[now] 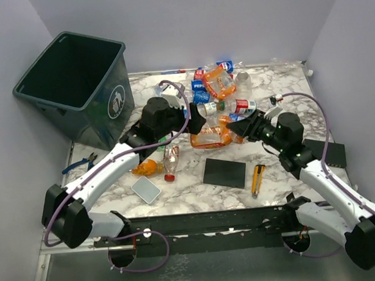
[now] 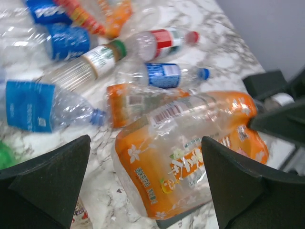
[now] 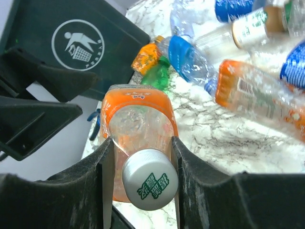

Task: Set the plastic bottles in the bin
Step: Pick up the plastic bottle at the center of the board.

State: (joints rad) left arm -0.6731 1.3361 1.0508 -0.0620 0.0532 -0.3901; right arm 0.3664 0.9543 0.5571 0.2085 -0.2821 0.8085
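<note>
You are mid-transfer with one orange jug (image 3: 138, 119), which is held in the air over about the middle of the table, just on the near side of the heap of plastic bottles (image 1: 217, 80) along the far edge. Your right gripper (image 1: 233, 128) is clamped on the jug's neck, with a finger on each side just behind the white cap (image 3: 149, 179). Your left gripper (image 1: 198, 122) faces the jug's other end with its jaws spread wide, and the jug's body sits just beyond their tips, untouched.

The bin (image 1: 69, 110) stands at the far left corner, on the left arm's side, so this looks like a handover. The next move seems to be closing the left jaws squarely on the body before the right lets go. Expect the thin, crushed plastic to buckle or slip.
</note>
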